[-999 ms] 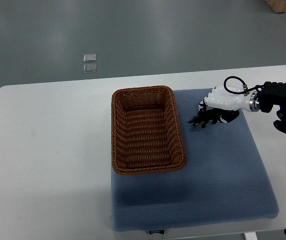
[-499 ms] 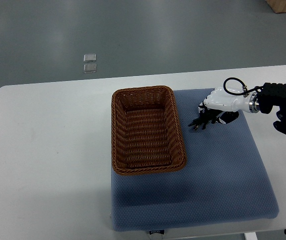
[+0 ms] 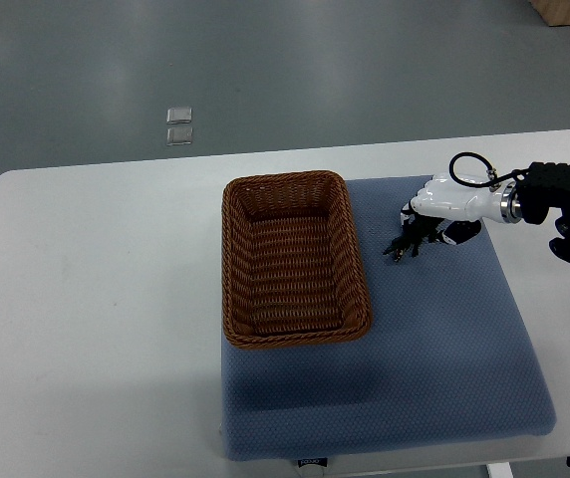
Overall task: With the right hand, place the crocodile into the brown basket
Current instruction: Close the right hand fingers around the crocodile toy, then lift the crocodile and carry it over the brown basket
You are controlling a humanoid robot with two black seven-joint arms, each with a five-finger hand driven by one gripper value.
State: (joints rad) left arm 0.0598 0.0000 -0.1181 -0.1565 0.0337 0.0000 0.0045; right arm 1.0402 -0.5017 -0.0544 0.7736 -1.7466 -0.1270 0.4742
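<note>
Clasped, apparently, the small dark crocodile (image 3: 400, 247) in curled fingers (image 3: 411, 228) of the right hand (image 3: 442, 203), right of centre above the blue mat (image 3: 444, 339), brown basket (image 3: 295, 179) close at picture-left, its long axis top-to-bottom; crocodile's axis indistinct.

My white right hand (image 3: 444, 204) covers most of the small dark toy crocodile (image 3: 402, 245); its detail is unreadable. My forearm (image 3: 562, 197) is cut by the right edge.
</note>
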